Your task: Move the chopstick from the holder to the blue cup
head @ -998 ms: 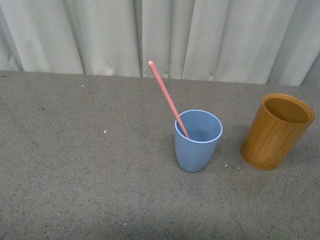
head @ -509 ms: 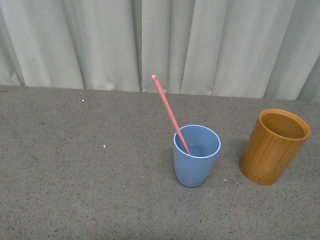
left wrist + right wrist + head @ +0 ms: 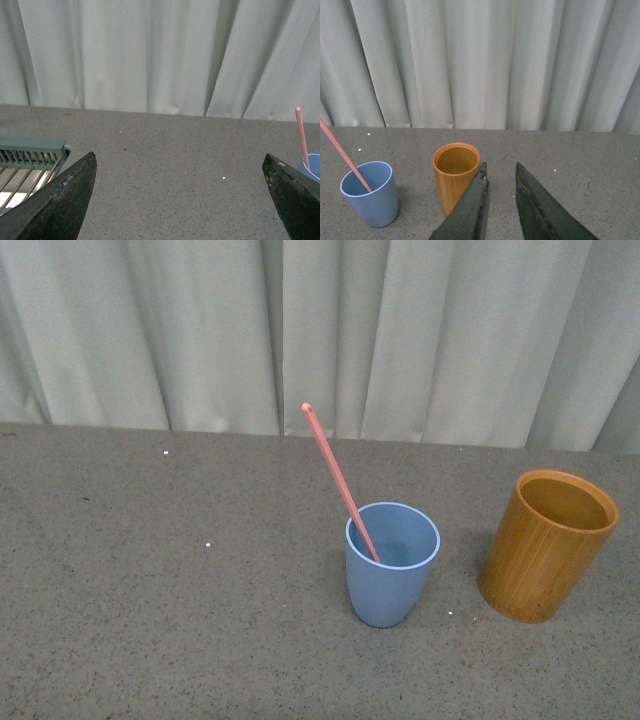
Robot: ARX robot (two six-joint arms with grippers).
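The chopstick [image 3: 340, 483] leans in the unmarked blue cup [image 3: 391, 565]; left gripper [image 3: 180, 200] spread wide, right gripper [image 3: 500, 182] nearly closed, empty

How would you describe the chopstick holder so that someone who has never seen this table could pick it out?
On the grey speckled table before the pale curtain, two cups stand apart. The holder is the one on the robot's right. Unlike the blue cup with the pink chopstick leaning in it, it is an empty, straight-walled, orange-brown, bamboo-grained cylinder.

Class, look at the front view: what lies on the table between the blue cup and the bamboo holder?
Only bare table, apart from one tiny white speck, between blue cup and holder.
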